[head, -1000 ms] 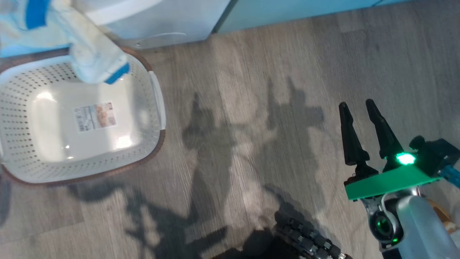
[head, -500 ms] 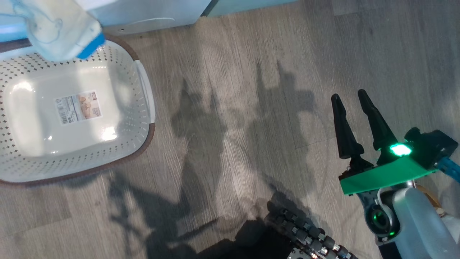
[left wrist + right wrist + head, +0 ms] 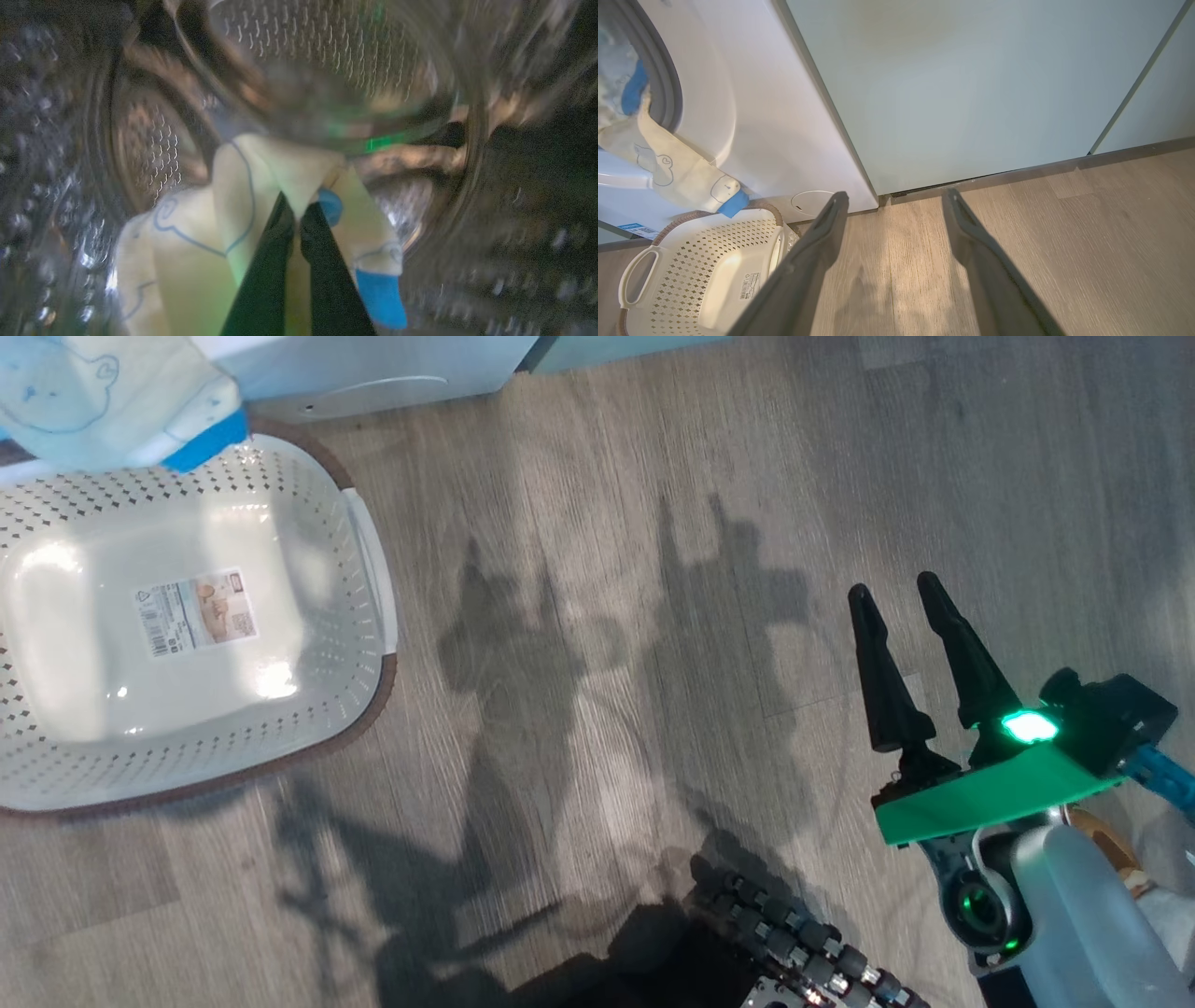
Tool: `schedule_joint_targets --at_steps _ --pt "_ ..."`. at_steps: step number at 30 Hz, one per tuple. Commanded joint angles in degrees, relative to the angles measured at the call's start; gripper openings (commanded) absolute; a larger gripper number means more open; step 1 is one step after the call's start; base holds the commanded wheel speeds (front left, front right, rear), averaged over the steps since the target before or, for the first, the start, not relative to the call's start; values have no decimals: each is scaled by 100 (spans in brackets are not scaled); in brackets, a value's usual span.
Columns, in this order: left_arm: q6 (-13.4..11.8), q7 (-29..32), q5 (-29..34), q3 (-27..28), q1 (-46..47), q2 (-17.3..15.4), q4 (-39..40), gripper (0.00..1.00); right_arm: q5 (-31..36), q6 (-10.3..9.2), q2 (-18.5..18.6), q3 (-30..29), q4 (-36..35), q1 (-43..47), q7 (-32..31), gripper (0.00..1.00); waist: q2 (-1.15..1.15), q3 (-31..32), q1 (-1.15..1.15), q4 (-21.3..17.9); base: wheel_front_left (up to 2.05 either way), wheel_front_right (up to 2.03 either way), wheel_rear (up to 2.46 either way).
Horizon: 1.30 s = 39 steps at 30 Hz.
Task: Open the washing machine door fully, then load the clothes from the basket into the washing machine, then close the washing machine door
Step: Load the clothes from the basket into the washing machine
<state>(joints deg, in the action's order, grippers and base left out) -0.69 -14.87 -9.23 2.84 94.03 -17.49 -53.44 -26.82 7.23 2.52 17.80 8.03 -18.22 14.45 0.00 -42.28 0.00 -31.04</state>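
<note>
My left gripper point(image 3: 299, 210) is shut on the clothes point(image 3: 187, 252), a pale yellow cloth with blue outlines and blue ends, held at the mouth of the steel drum point(image 3: 327, 51) of the washing machine point(image 3: 752, 116). In the right wrist view the clothes point(image 3: 677, 172) hang out over the grey seal point(image 3: 668, 93), down toward the basket point(image 3: 714, 270). The head view shows the clothes point(image 3: 112, 401) above the cream basket point(image 3: 364, 579), which holds nothing. My right gripper point(image 3: 896, 588) is open over the wooden floor, far right of the basket. The washing machine door is out of view.
Pale teal cabinet doors point(image 3: 971, 84) stand right of the washer. Wooden floor point(image 3: 597, 616) stretches between the basket and my right gripper. A dark cable chain point(image 3: 794, 952) lies at the bottom edge of the head view.
The head view has shifted, so the basket sits further left and higher. The hanging cloth has risen toward the upper left, off the basket's bowl. My right gripper stays open.
</note>
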Motion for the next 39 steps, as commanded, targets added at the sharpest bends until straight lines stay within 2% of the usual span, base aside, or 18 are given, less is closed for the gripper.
schedule_joint_targets --at_steps 1,4,8,9,10,25,39 --pt "-51 -12 101 -116 75 -159 -89 0 -43 25 36 52 -129 66 55 100 0 8 0 10 0 0 0" --pt "-86 -12 172 -209 261 -177 -704 0 -38 25 36 41 -124 61 55 100 0 13 0 23 0 0 0" --pt "-47 0 272 -375 469 -170 -1287 48 -36 25 36 49 -121 41 55 100 0 20 0 51 0 0 0" --pt "-24 5 326 -449 511 -169 -1403 80 -36 25 36 52 -118 36 55 100 0 27 0 60 0 0 0" --pt "-3 34 360 -502 546 -162 -1520 100 -35 25 36 54 -115 33 55 100 0 37 0 68 0 0 0" --pt "380 485 150 -606 133 48 -2007 100 21 25 36 -105 -43 106 55 100 0 563 0 292 0 0 0" --pt "690 32 -218 -573 -1269 480 -1979 100 164 25 36 -352 30 419 55 100 0 1460 0 752 0 0 0"
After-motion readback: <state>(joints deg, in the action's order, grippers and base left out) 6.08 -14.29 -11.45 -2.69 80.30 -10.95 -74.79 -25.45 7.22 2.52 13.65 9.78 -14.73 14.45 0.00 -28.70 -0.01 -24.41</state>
